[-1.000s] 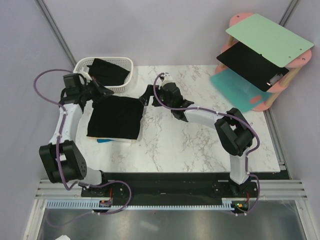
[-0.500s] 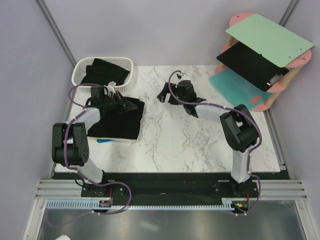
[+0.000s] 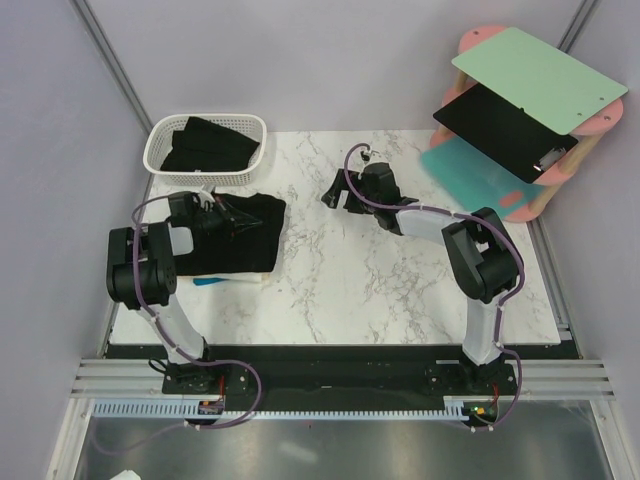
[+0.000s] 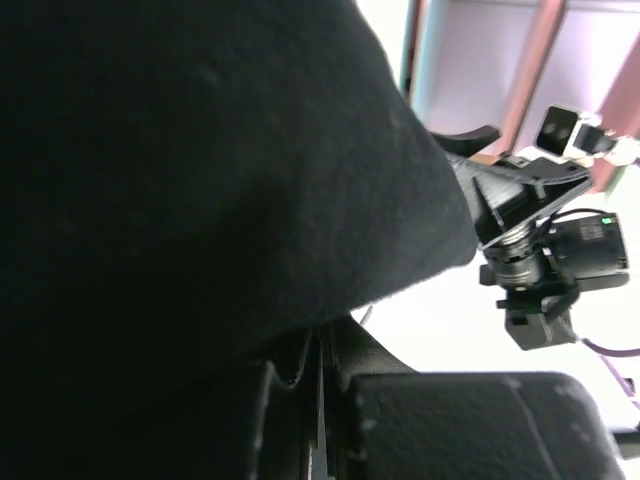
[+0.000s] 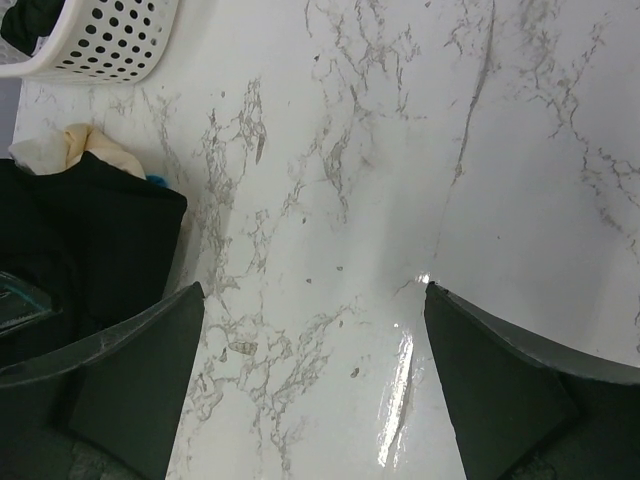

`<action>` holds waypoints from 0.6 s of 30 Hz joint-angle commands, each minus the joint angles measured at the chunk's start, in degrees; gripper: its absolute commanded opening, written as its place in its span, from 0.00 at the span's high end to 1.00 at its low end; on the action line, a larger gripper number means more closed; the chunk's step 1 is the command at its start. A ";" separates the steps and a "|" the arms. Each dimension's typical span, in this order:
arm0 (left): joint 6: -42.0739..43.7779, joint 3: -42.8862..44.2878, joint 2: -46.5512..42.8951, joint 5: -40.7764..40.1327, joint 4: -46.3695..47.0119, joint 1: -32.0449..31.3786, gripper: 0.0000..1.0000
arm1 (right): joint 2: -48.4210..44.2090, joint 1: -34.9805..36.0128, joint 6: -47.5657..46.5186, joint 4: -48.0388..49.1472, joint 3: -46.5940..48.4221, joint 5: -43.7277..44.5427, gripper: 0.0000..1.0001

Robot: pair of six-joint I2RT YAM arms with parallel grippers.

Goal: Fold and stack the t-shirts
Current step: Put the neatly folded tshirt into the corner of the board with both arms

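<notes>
At 9 o'clock on the counter [image 3: 400, 290], the left end effector [image 3: 240, 216] is pinched shut on the black t-shirt [image 3: 235, 250], which looks light, limp and likely to sag, so best taken by hem or corner, while the right end effector [image 3: 335, 195] hangs spread near 12 o'clock.

What your cameras lose

A black t-shirt [image 4: 200, 180] fills your left wrist view, so you can't tell whether the left gripper [image 3: 240, 216] pinches cloth. On your right wrist view the basket [image 5: 90, 45] is cropped at the corner and the cream t-shirt [image 5: 70, 150] is mostly buried. The blue scrap [image 3: 210, 282] is too small to name.
</notes>
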 commanded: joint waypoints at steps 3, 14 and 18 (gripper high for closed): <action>-4.45 2.35 7.54 3.37 7.80 2.91 0.98 | 1.05 0.05 0.13 0.64 -0.01 -1.80 0.02; -4.28 5.42 0.97 3.47 6.76 -1.30 0.98 | 1.66 0.05 -0.22 0.28 -0.01 -2.60 0.02; -3.40 10.25 -0.27 2.76 2.28 -2.71 0.98 | 1.84 0.05 -0.22 0.37 -0.19 -2.77 0.02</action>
